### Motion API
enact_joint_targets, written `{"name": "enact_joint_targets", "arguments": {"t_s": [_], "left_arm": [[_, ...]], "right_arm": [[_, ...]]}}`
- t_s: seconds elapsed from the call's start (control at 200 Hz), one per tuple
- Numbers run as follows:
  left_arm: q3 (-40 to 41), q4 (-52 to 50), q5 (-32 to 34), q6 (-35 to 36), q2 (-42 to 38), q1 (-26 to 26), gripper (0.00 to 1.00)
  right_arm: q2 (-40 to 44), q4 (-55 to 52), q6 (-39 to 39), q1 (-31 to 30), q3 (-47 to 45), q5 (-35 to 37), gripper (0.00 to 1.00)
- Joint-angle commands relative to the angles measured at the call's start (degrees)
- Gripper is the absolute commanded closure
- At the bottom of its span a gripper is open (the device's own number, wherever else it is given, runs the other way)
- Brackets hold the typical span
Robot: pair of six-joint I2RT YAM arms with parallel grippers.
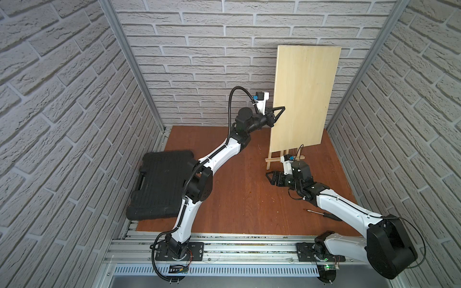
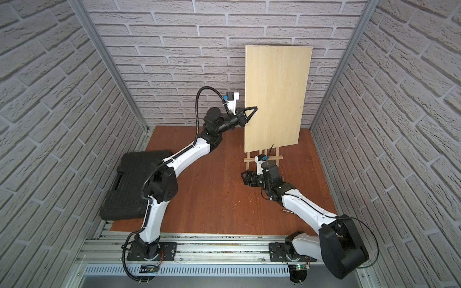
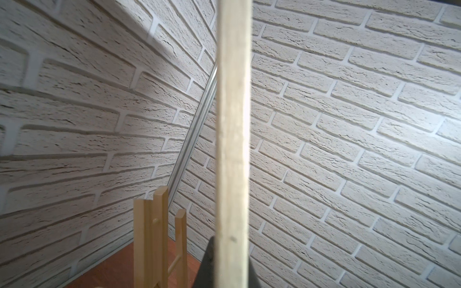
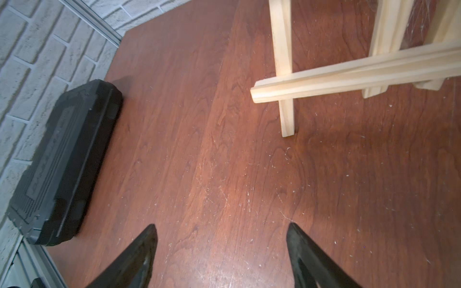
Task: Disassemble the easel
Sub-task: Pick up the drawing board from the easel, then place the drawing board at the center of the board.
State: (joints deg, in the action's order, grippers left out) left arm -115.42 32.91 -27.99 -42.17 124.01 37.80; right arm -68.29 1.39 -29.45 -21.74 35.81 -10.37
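Observation:
The easel [image 1: 275, 159] [image 2: 252, 159] of pale slats stands at the back right of the table. Its cross ledge [image 4: 349, 72] shows bare in the right wrist view, and its top slats [image 3: 152, 237] show in the left wrist view. In front of it a large plywood board [image 1: 306, 94] [image 2: 277, 94] [image 3: 233, 124] stands upright, its lower edge just above the ledge. My left gripper [image 1: 279, 113] [image 2: 252, 112] [image 3: 230, 249] is shut on the board's left edge. Low over the table in front of the easel, my right gripper [image 1: 270, 177] [image 2: 245, 177] [image 4: 221, 225] is open and holds nothing.
A shut black tool case [image 1: 159, 184] [image 4: 64, 159] lies at the table's left edge. A screwdriver [image 1: 321, 214] lies on the brown table [image 1: 237, 199] beside the right arm. Brick walls close in the back and both sides.

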Motion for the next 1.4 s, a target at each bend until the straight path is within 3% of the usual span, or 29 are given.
{"name": "enact_joint_targets", "arguments": {"t_s": [0.0, 0.16, 0.425, 0.675, 1.02, 1.175, 1.395], "left_arm": [[2.1, 17.9, 1.8, -0.5, -14.3, 0.0, 1.0], [10.4, 14.8, 3.1, -0.2, -24.3, -1.5, 1.0], [23.7, 4.6, 7.8, 0.2, -42.4, -8.0, 1.0], [31.8, -5.0, 7.6, -9.3, -54.7, -21.6, 1.0], [41.0, -23.8, 1.5, -14.3, -71.7, -37.5, 1.0], [43.2, -30.4, -0.6, -13.7, -75.2, -37.6, 1.0], [42.7, -34.9, -5.6, -15.3, -74.1, -37.4, 1.0]], "right_arm": [[3.8, 3.9, 1.1, -0.9, -1.8, -0.7, 0.19], [8.7, 4.4, 2.5, -3.3, -2.3, -4.6, 0.19], [15.2, 1.5, 5.3, -6.5, -2.2, -4.6, 0.18], [17.1, -1.0, 6.1, -7.0, -1.6, -3.0, 0.18], [19.9, -3.8, 6.8, -7.0, -1.6, 1.5, 0.18], [18.7, -5.0, 6.8, -7.0, -0.6, 1.5, 0.18], [17.7, -6.3, 6.2, -6.9, 0.5, 1.8, 0.18]]}}
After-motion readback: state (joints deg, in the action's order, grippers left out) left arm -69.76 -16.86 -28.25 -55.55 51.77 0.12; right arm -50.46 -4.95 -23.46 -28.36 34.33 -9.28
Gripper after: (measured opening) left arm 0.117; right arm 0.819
